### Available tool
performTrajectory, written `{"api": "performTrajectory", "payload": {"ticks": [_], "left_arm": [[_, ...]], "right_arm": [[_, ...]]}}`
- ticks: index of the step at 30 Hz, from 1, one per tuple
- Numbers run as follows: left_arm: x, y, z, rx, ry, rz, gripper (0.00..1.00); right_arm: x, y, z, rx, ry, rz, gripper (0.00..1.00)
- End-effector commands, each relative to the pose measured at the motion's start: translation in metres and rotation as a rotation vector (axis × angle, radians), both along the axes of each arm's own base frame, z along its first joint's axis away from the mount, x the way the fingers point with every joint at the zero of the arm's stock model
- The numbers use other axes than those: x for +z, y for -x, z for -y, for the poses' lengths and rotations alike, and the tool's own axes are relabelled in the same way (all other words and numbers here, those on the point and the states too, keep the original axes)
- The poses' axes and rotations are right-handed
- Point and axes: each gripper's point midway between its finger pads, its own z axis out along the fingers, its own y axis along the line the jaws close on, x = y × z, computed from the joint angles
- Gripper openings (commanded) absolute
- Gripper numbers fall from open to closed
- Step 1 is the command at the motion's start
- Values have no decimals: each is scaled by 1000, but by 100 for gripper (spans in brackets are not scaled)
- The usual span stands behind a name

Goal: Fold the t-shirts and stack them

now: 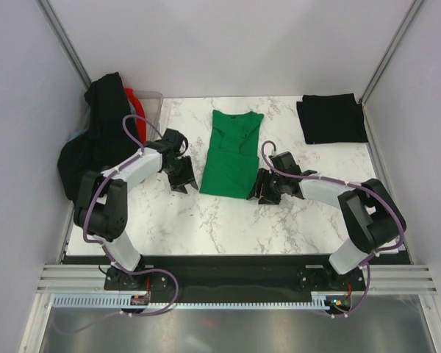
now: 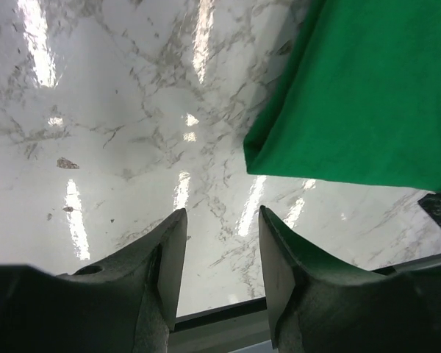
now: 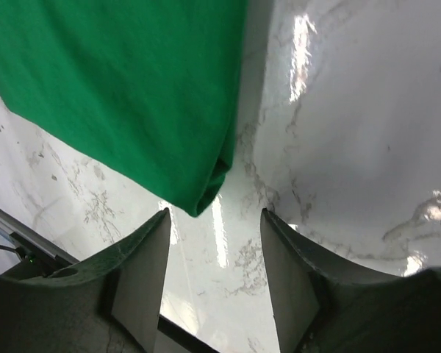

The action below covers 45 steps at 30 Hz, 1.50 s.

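Parted and empty on both sides. Left gripper (image 2: 220, 220) open over bare marble, just short of the near left corner of the green t-shirt (image 2: 360, 95), touching nothing. Right gripper (image 3: 214, 220) open likewise, with the shirt's near right corner just beyond the fingertips.

Lies in the middle of the table (image 1: 228, 228), this green t-shirt, folded lengthwise into a narrow strip, collar toward the far edge and hem toward the near edge.

Looks light, thin and limp, so likely to sag and fall open if lifted at one point. Not fragile. Probably slides easily on the glossy marble. Best taken at both near hem corners at once, pinching every layer low against the table, then carried toward the collar.

Farther out, at the far right corner, a black t-shirt (image 1: 332, 118) folded flat, a likely base for the stack. At the far left corner, a heap of black t-shirts (image 1: 103, 140) draped over a translucent tub (image 1: 153, 103), with a red t-shirt (image 1: 134, 99) showing behind.

Cannot tell how many layers make up the green fold, nor how the sleeves sit inside it; some rumpling near the collar. Cannot count the shirts in the heap. Red one mostly covered, tub largely hidden. Only part of the green cloth in each wrist view.
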Motion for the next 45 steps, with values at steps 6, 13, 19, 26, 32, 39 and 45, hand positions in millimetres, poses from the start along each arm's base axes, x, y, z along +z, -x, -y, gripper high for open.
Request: {"api": "performTrajectory", "payload": {"ticks": [6, 13, 19, 26, 32, 39, 45], "left_arm": [[3, -3, 10, 8, 82, 104, 49], [-2, -7, 19, -3, 147, 146, 59], [-6, -8, 28, -15, 205, 179, 63], [-22, -9, 38, -12, 254, 168, 55], [-34, -9, 37, 7, 253, 157, 34], [-36, -18, 49, -4, 277, 155, 6], [-20, 6, 43, 6, 277, 166, 2]], "right_arm": [[-12, -21, -16, -3, -65, 67, 52], [-21, -16, -12, 3, -47, 61, 19], [-25, -13, -10, 25, -42, 59, 11], [-31, -8, -12, 44, -48, 47, 0], [-35, -5, -9, 46, -43, 41, 0], [-36, 1, -8, 46, -51, 28, 0], [-21, 11, -3, 46, -52, 36, 0]]}}
